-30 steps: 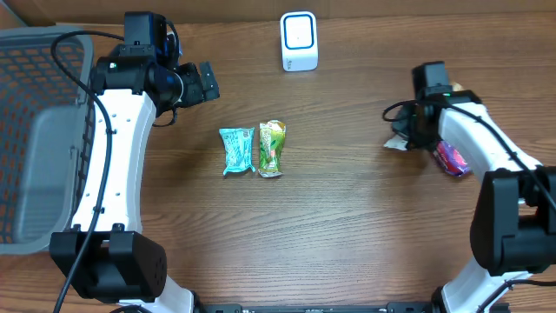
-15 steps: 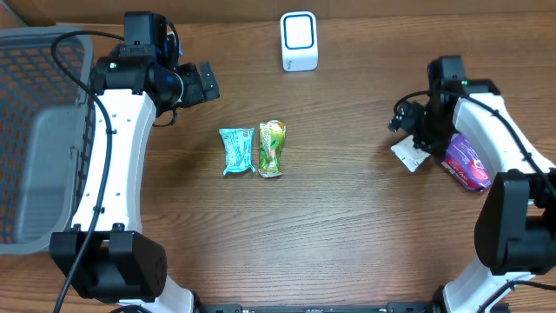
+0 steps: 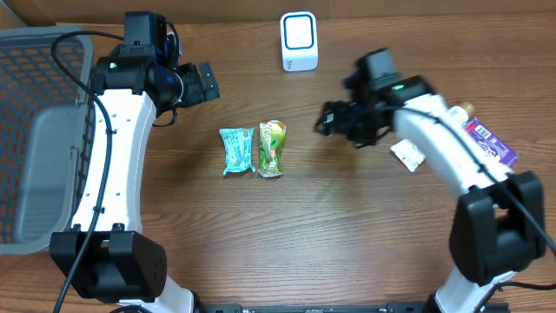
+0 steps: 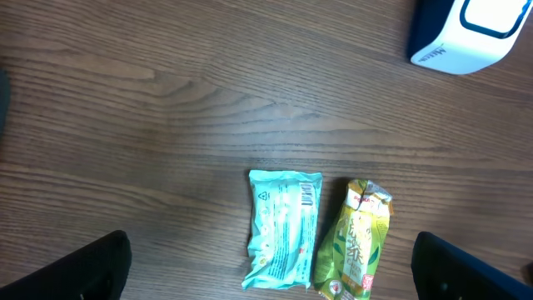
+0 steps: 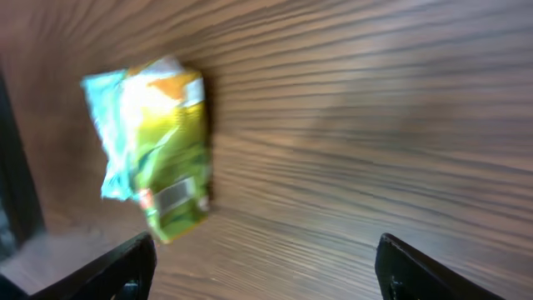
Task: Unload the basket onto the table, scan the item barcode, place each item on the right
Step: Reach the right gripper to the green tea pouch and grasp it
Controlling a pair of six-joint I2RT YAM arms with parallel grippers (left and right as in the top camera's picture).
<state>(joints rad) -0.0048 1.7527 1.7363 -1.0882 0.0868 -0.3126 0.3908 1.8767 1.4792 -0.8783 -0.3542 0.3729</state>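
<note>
Right tool point(image 3: 328, 120) hangs released and empty near the right of the green packet point(image 3: 271, 148), mid-tabletop point(image 3: 347, 226) beside a teal packet point(image 3: 235, 150), jaws spread, likely to take it to the far scanner point(image 3: 299, 41).

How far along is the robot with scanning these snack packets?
Likely done: the purple packet and a white tube lie set aside on the right. In hand: nothing; the right gripper hovers, jaws open, near the green packet. Left: the green packet and teal packet lie in the middle, away from the white scanner.
</note>
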